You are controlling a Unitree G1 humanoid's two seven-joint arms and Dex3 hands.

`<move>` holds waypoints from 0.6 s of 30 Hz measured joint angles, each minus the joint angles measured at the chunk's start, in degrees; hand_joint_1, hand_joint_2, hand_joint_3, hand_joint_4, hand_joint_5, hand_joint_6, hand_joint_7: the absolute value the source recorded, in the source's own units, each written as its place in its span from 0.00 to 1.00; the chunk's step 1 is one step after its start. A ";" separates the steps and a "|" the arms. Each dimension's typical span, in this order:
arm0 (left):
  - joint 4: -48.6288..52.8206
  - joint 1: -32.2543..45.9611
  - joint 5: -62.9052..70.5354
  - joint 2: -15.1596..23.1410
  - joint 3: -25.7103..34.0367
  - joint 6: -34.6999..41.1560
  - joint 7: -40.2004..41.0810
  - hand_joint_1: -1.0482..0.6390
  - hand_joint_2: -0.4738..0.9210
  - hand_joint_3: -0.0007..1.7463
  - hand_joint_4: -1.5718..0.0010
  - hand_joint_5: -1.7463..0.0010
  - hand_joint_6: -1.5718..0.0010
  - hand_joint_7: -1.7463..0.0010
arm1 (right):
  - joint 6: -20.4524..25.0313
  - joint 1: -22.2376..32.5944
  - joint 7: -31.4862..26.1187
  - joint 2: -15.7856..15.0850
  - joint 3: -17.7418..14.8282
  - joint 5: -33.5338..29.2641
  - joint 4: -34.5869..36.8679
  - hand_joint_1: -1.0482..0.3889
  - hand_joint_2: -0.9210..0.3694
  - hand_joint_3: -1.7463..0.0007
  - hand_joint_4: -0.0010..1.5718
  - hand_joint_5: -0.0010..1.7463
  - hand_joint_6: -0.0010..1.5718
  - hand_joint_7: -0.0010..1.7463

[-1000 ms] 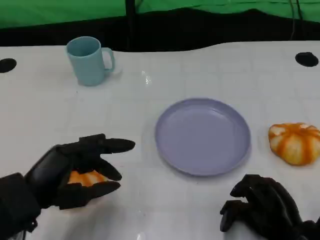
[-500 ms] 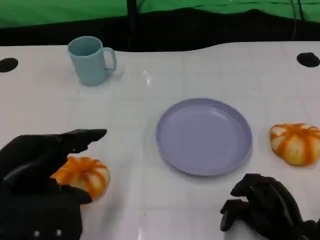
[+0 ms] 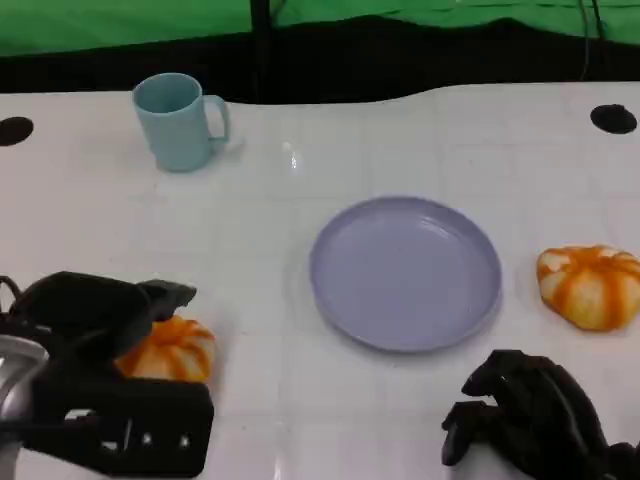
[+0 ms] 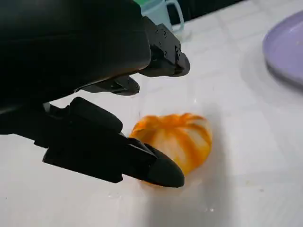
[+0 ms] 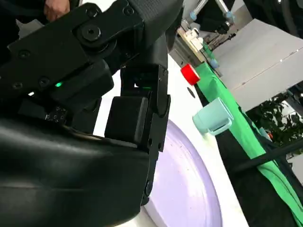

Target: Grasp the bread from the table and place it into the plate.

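The left hand (image 3: pixel 95 320) has turned and lowered over the bread (image 3: pixel 165 348).

White table (image 3: pixel 300 130); green backdrop (image 3: pixel 120 20) behind; black strip between.

Two breads lie on the tabletop (image 3: pixel 300 120): one (image 3: pixel 170 350) at the left, one (image 3: pixel 590 287) at the right. There is one plate (image 3: pixel 405 272) and one mug (image 3: pixel 178 121). Two hands show, the left hand (image 3: pixel 95 320) and the right hand (image 3: pixel 525 415).

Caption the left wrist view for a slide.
Left hand fingers bracket an orange-striped bread on the white table.
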 measured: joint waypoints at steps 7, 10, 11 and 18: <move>10.21 -4.98 2.68 -1.51 -5.33 0.74 2.67 0.22 0.94 0.00 0.78 0.99 0.87 1.00 | 0.17 0.15 -0.20 0.07 0.02 0.02 -0.19 0.01 0.15 1.00 0.99 0.44 1.00 0.21; 13.27 -6.59 3.67 -2.00 -7.05 0.86 3.66 0.22 0.94 0.00 0.75 0.97 0.85 0.99 | 0.21 0.22 -0.22 0.11 0.00 0.04 -0.26 0.01 0.15 1.00 0.99 0.44 1.00 0.21; 15.23 -7.52 3.89 -2.41 -7.77 0.78 4.52 0.23 0.93 0.00 0.73 0.97 0.84 0.99 | 0.25 0.25 -0.23 0.11 -0.02 0.06 -0.29 0.01 0.15 1.00 0.99 0.43 1.00 0.21; 26.67 -11.75 4.15 -4.45 -11.79 -0.04 9.98 0.30 0.93 0.00 0.60 0.91 0.80 0.98 | 0.56 0.49 -0.21 0.23 0.00 0.10 -0.56 0.01 0.15 1.00 0.99 0.43 1.00 0.21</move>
